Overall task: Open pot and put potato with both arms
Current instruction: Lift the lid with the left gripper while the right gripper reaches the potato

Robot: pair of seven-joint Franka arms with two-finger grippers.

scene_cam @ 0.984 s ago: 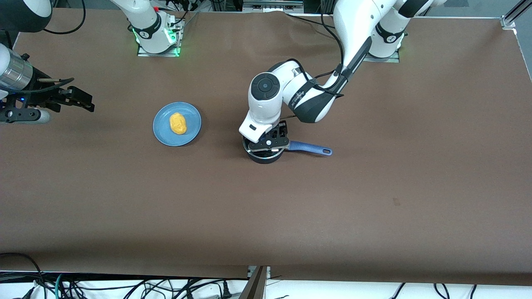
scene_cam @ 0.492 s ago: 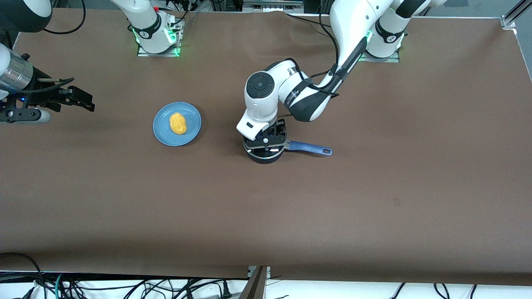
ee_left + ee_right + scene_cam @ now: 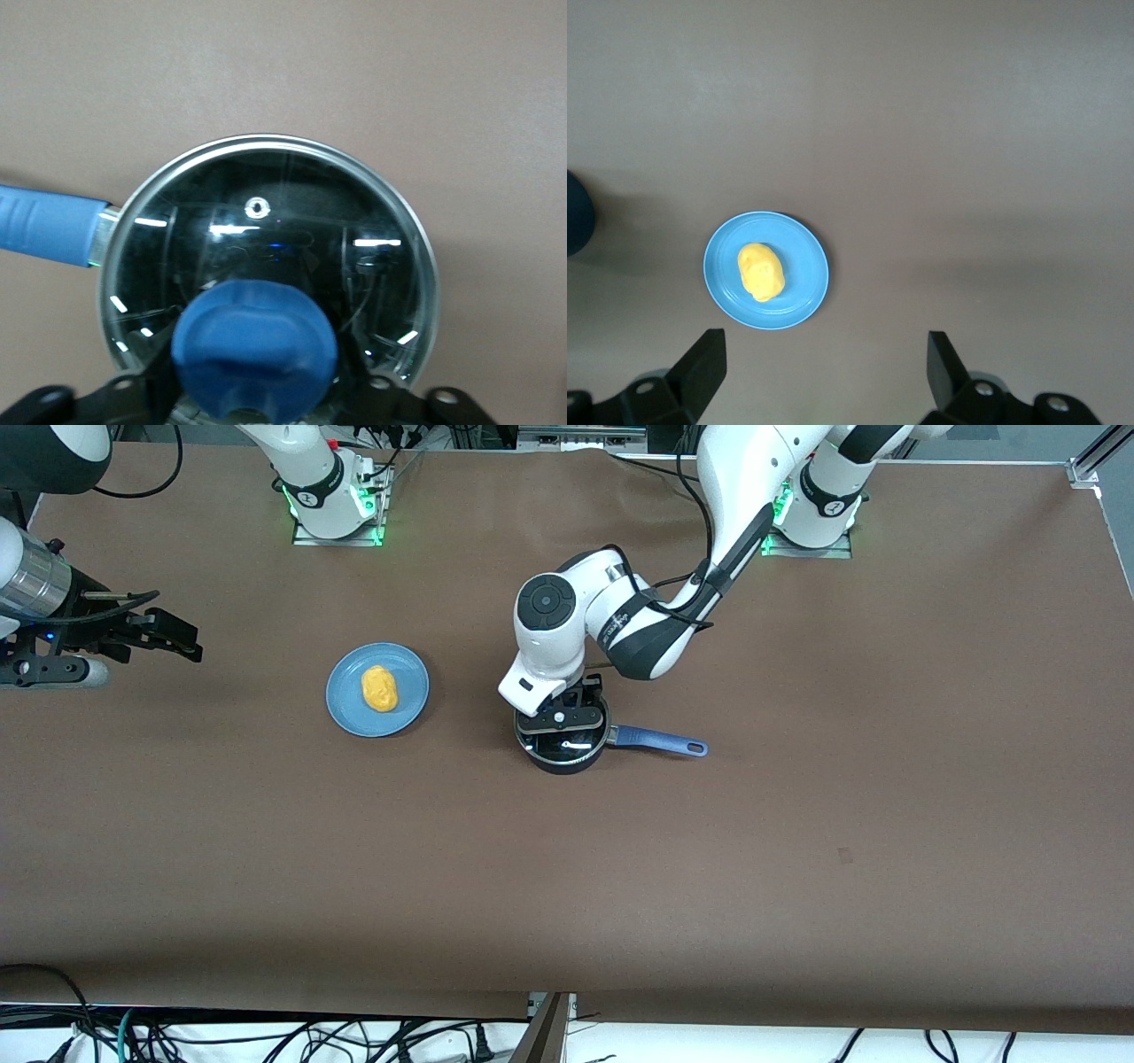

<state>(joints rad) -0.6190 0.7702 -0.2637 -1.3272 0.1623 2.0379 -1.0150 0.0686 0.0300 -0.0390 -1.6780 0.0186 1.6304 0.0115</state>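
Black and small, the pot (image 3: 562, 751) sat near the middle of the brown table (image 3: 797, 824), its long blue handle (image 3: 660, 740) pointing toward the left arm's end. Its glass lid (image 3: 266, 257) was on, and the left wrist view showed the blue knob (image 3: 255, 354) close up under the camera, with dark parts of the gripper just beside it on either flank. The left gripper (image 3: 565, 717) was down right over the lid — whether it had closed on the knob I could not tell from any view.

On a flat light-blue plate (image 3: 350, 713), well apart from the pot and toward the right arm's end of the table, lay the yellow-orange potato (image 3: 379, 689). It rested roughly in the plate's middle.

The right arm waited at its own end, up off the table — the right gripper (image 3: 168, 636) was spread wide, holding nothing. In the right wrist view its two dark fingers (image 3: 704, 365) stood well apart above bare table, with the plate and potato lying between them farther off.
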